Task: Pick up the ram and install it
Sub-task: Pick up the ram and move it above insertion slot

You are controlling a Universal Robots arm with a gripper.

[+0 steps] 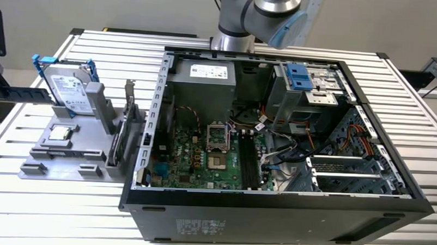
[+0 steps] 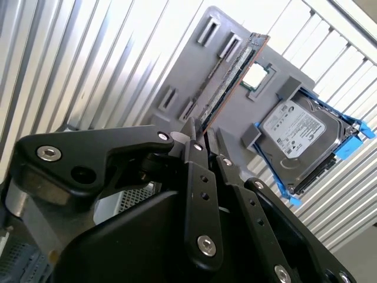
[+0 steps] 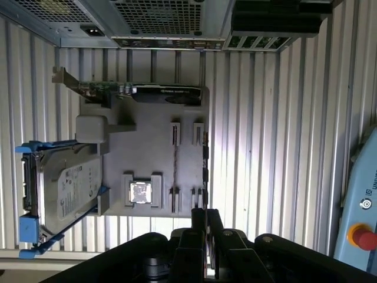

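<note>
The ram [image 3: 175,160] is a thin stick held in my gripper; another stands on its long edge in slots of a grey holder [image 3: 188,109], beside a small square processor chip [image 3: 141,192]. In the second wrist view the ram [image 2: 231,73] shows its dark face with small chips. My gripper [image 3: 205,216] hangs over the slatted table, short of the holder's edge, roughly in line with the ram's length. Its black fingers [image 2: 195,165] are shut on the ram. In both wrist views the gripper [image 2: 202,132] holds the stick.
The open computer case [image 1: 274,203] lies on the table, motherboard up, with black memory slots [image 1: 245,156]. The holder [image 1: 80,139] also carries a hard drive in a blue frame [image 3: 65,188] and a card with a metal bracket [image 3: 147,91]. A red button [image 3: 362,237] sits nearby.
</note>
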